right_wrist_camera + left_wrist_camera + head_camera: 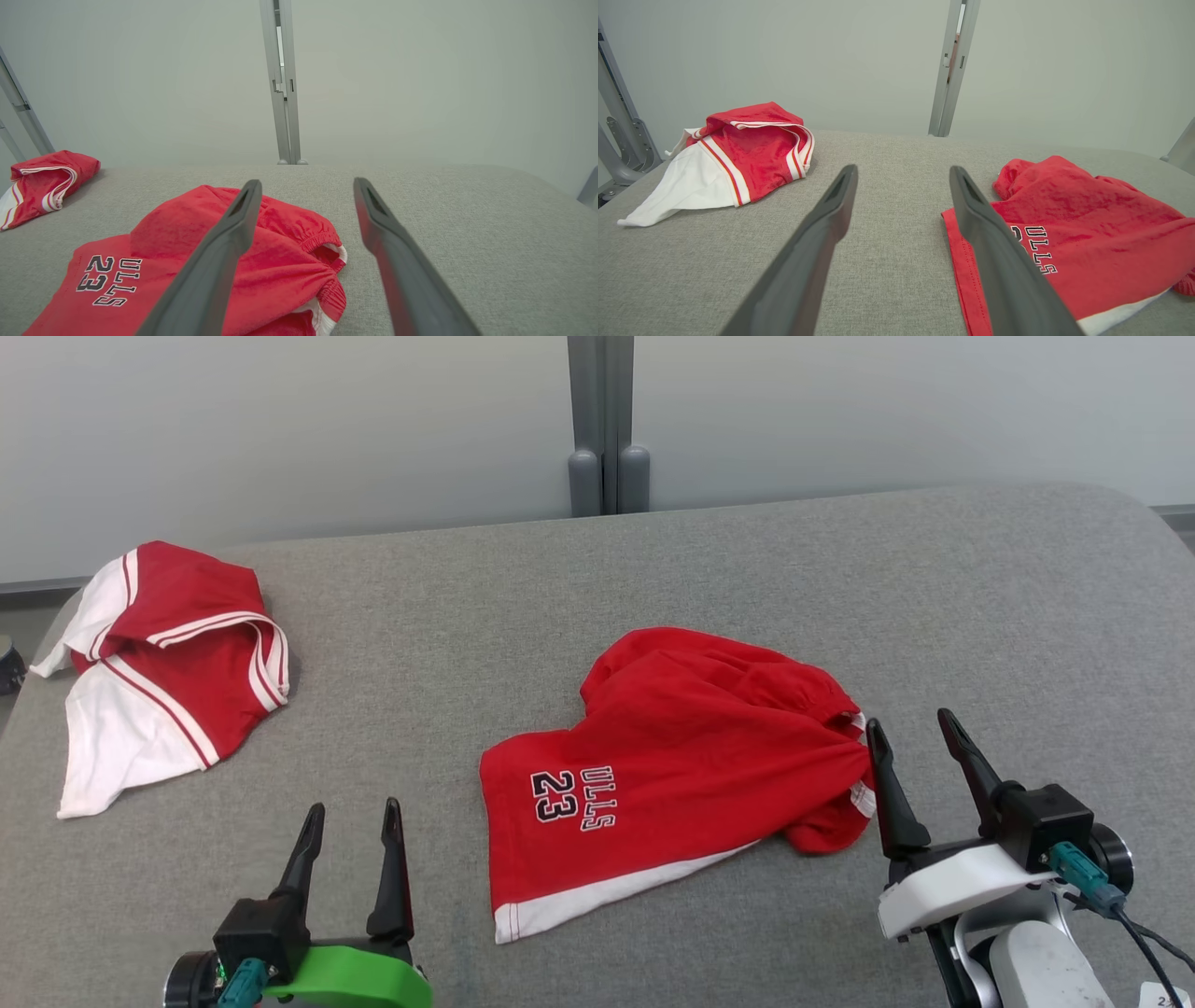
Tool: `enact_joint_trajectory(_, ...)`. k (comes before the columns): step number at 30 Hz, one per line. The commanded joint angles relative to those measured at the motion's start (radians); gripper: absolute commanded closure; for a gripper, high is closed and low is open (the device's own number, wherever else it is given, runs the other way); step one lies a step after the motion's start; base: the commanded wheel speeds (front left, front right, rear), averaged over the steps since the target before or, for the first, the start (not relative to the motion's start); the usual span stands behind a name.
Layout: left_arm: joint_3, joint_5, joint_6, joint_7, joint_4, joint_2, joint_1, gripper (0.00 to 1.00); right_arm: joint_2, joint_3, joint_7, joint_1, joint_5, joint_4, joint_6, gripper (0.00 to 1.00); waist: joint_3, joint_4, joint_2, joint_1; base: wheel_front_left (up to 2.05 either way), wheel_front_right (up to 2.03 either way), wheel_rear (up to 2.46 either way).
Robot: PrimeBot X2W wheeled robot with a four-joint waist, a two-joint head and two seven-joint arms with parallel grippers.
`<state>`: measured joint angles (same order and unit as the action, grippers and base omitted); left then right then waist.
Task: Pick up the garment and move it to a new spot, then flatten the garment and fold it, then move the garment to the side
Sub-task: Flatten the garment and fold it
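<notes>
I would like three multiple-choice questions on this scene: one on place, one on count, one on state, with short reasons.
1. Where on the grey table does the red-and-white garment lie?
A. far left corner
B. right edge
C. near middle

2. How many garments lie on the table?
A. one
B. two
C. three

3. How do the left gripper and the right gripper stand?
A. both open, empty
B. both shut on cloth
C. one open, one shut

Answers: 1 A, it lies far left in the head view. 2 B, it plus the red shorts. 3 A, both finger pairs are spread, gripping nothing.
</notes>
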<state>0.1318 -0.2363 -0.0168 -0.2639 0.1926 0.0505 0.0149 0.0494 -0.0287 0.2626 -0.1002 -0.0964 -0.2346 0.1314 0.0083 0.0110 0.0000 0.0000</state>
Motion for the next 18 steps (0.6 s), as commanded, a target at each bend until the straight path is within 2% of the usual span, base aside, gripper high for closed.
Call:
enact_joint_trajectory(1,0.009,0.007,-0.007,-0.001,0.014,0.000,0.007,0.00,0.002,0.004,0.003,0.010,0.005,-0.007,-0.001,0.00,0.002,-0.001,0.0000,0.0000,0.00,0.00,0.00)
enact_joint_trajectory(6,0.061,0.006,-0.033,0.026,0.098,0.000,0.008,0.00,0.002,0.016,0.003,0.011,0.014,-0.017,-0.001,0.00,0.013,-0.005,0.0000,0.0000,0.00,0.00,0.00)
enact_joint_trajectory(13,0.156,-0.026,-0.069,0.166,0.195,0.001,-0.020,0.00,0.002,0.030,0.003,-0.005,0.012,-0.027,-0.001,0.00,0.051,-0.030,0.0000,0.0000,0.00,0.00,0.00)
enact_joint_trajectory(18,0.188,-0.052,-0.078,0.220,0.231,0.001,-0.035,0.00,0.002,0.040,0.003,-0.011,0.015,-0.025,-0.001,0.00,0.076,-0.049,0.0000,0.0000,0.00,0.00,0.00)
